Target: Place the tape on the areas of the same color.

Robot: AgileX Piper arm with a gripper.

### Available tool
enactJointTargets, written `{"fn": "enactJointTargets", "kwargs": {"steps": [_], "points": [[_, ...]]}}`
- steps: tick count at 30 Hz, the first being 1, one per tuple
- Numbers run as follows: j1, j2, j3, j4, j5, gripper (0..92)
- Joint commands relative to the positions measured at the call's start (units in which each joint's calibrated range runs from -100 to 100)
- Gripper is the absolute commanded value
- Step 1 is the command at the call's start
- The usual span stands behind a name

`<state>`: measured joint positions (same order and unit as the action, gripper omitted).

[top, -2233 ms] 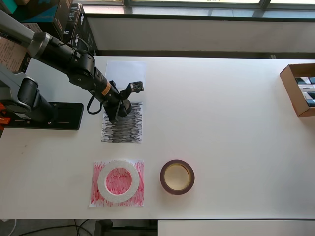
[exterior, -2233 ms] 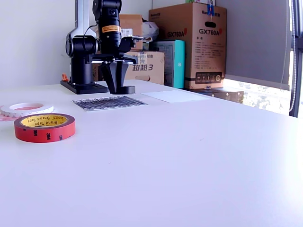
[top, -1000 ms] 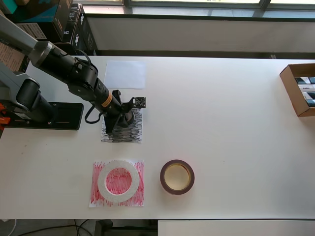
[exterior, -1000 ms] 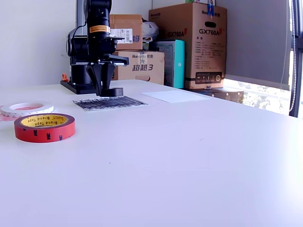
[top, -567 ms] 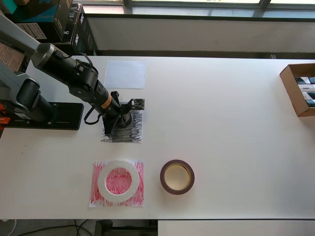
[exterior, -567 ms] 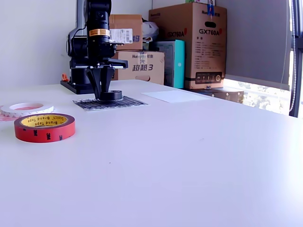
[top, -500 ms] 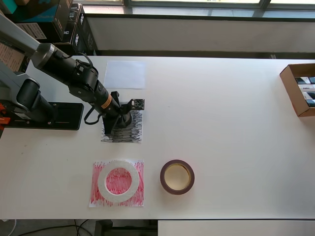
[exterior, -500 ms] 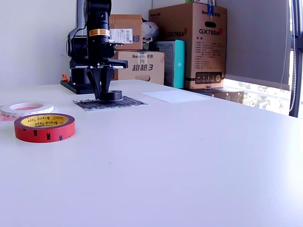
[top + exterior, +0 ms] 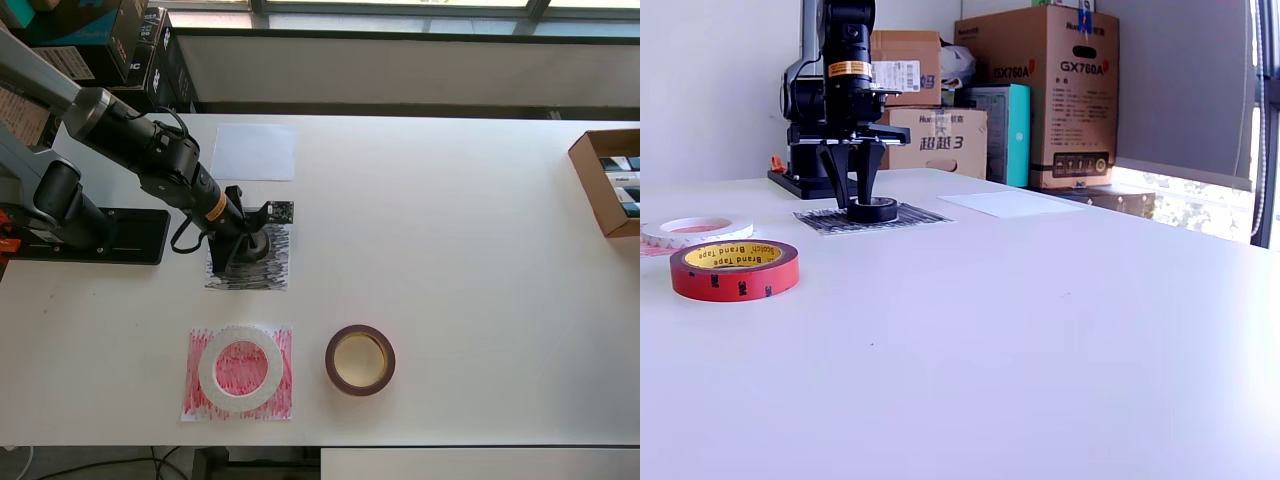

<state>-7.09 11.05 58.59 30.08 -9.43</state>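
The small black roll [image 9: 254,246] [image 9: 872,210] rests on the scribbled black patch [image 9: 262,275] [image 9: 908,216]. My gripper [image 9: 247,249] [image 9: 853,199] stands over it, open, one finger in the roll's hole, the other outside its rim. On the scribbled red patch [image 9: 285,388] lies the wide white ring [image 9: 206,368] [image 9: 695,231]. To that patch's right in the overhead view, the maroon ring with a tan core [image 9: 331,362] [image 9: 735,270] sits on bare table. The plain white patch [image 9: 255,152] [image 9: 1005,203] has nothing on it.
An open cardboard box [image 9: 598,182] sits at the overhead view's right table edge. The arm's black base plate [image 9: 120,237] is at the left edge. Stacked cartons [image 9: 1060,90] stand behind the table in the exterior view.
The gripper carried the black roll down onto the black patch, then its fingers spread apart and let the roll go. The other two rolls stayed put.
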Motion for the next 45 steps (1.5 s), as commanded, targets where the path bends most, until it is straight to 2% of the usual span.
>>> {"fn": "enactJointTargets", "kwargs": {"steps": [1, 8, 15, 27, 34, 45], "points": [[0.87, 0.64, -0.3, -0.51, -0.46, 40.2], [0.95, 1.01, -0.85, -0.51, -1.12, 41.1], [3.94, -0.02, -3.12, -0.26, -0.38, 41.1], [4.65, -9.18, -2.76, -0.09, -0.22, 41.0], [-1.82, -14.42, -5.12, -0.43, 1.5, 41.0], [-14.92, -14.14, -5.21, 0.17, 1.26, 41.0]]}}
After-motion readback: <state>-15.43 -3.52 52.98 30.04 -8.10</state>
